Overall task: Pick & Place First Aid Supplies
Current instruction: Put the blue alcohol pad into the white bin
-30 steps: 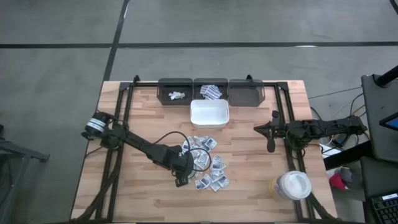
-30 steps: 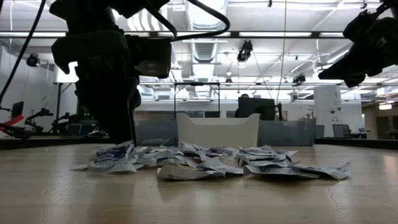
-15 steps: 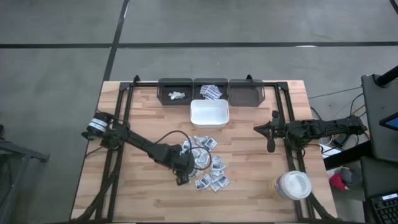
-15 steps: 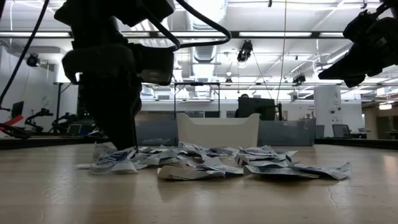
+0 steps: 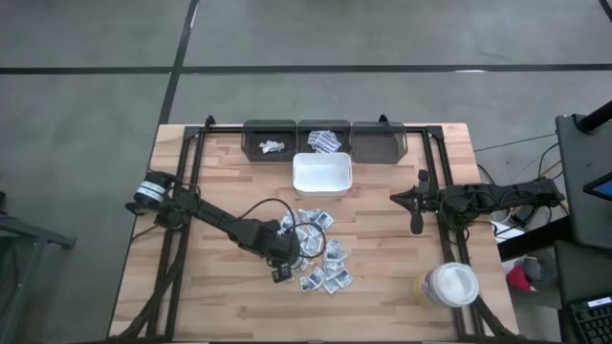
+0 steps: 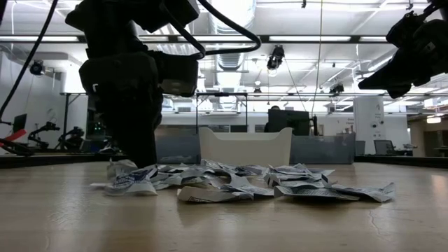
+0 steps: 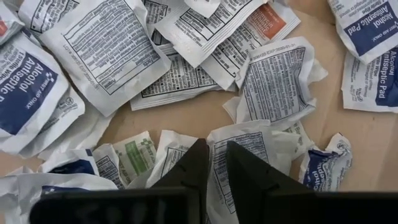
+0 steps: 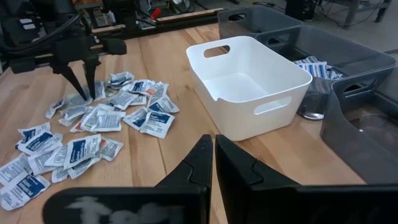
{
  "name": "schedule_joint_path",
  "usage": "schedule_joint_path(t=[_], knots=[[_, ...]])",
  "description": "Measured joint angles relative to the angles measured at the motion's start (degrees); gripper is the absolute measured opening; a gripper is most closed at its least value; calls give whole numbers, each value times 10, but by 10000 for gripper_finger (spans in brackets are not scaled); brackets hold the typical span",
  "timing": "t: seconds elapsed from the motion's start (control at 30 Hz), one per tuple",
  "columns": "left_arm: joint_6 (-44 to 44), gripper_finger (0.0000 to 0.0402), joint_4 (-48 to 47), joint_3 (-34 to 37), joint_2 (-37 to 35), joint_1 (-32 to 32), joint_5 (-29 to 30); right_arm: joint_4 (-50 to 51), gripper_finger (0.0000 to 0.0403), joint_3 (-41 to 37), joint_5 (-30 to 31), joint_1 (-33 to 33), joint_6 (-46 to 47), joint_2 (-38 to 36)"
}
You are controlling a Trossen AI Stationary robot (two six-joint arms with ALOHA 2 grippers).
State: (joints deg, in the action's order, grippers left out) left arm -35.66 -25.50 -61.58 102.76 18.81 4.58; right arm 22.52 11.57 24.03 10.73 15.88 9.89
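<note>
The first aid supplies (image 5: 318,250) lie in a loose heap on the tabletop (image 5: 382,287), in the middle and a little toward the near side, just in front of the white bin (image 5: 321,175). You see some more sachets in two of the three dark bins (image 5: 323,140) at the far edge. Your left gripper (image 7: 213,163) is down at the left side of the heap, and its jaws are narrow, with the edge of one white sachet (image 7: 239,152) between the tips. Your right gripper (image 5: 417,212) waits over the right part of the tabletop, jaws closed and holding nothing. The round white tub (image 5: 449,285) stands at the near right corner.
</note>
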Motion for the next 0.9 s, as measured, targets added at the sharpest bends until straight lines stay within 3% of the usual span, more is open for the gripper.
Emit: schedule_joint_path(t=[0.27, 0.57, 0.9], knots=[[0, 5, 1, 0, 0, 0, 7, 0, 18, 0, 0, 0, 2, 0], [2, 1, 1, 0, -7, 0, 15, 0, 18, 0, 0, 0, 2, 0], [8, 0, 2, 0, -80, 0, 15, 0, 18, 0, 0, 0, 2, 0]])
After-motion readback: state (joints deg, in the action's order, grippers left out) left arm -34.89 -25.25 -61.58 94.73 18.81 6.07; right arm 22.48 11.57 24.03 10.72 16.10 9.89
